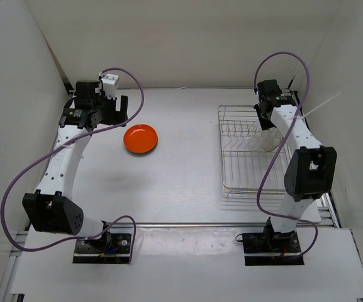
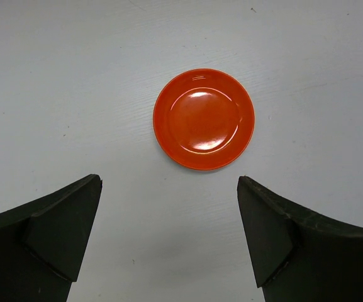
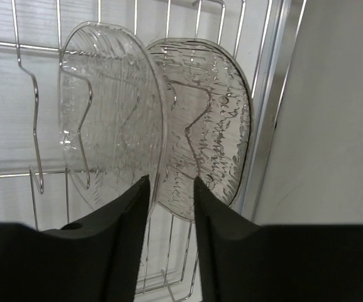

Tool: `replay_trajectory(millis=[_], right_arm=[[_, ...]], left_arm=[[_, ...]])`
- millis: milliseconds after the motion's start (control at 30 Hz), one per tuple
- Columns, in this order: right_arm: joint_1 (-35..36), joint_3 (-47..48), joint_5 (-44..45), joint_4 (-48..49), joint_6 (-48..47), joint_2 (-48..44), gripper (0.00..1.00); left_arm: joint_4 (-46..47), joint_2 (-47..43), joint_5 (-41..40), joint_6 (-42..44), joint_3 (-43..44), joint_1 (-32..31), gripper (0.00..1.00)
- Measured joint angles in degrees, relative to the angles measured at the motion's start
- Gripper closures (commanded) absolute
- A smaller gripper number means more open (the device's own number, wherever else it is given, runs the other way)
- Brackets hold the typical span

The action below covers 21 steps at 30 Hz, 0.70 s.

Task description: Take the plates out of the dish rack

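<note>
An orange plate (image 1: 140, 138) lies flat on the table left of centre; the left wrist view shows it (image 2: 204, 119) just ahead of my left gripper (image 2: 170, 182). That gripper (image 1: 114, 108) is open and empty, above and left of the plate. The wire dish rack (image 1: 244, 170) stands at the right. Two clear glassy plates stand on edge in it, one on the left (image 3: 106, 113) and one on the right (image 3: 216, 126). My right gripper (image 3: 172, 180) straddles the left clear plate's rim with a gap between its fingers. The black and lime green plates are out of view.
White walls close in the table on the left, back and right. The rack's right side wire (image 3: 272, 94) runs close to the right wall. My right arm (image 1: 307, 170) reaches over the rack's right side.
</note>
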Motion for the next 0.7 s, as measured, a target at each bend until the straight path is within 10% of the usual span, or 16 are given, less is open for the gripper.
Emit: replay_trajectory(millis=[700], right_arm=[[0.15,0.63,1.05,0.33,2.99,0.76,0.84]], left_arm=[[1.14,-1.05,-0.13,-0.2,-2.05,-0.22,0.0]])
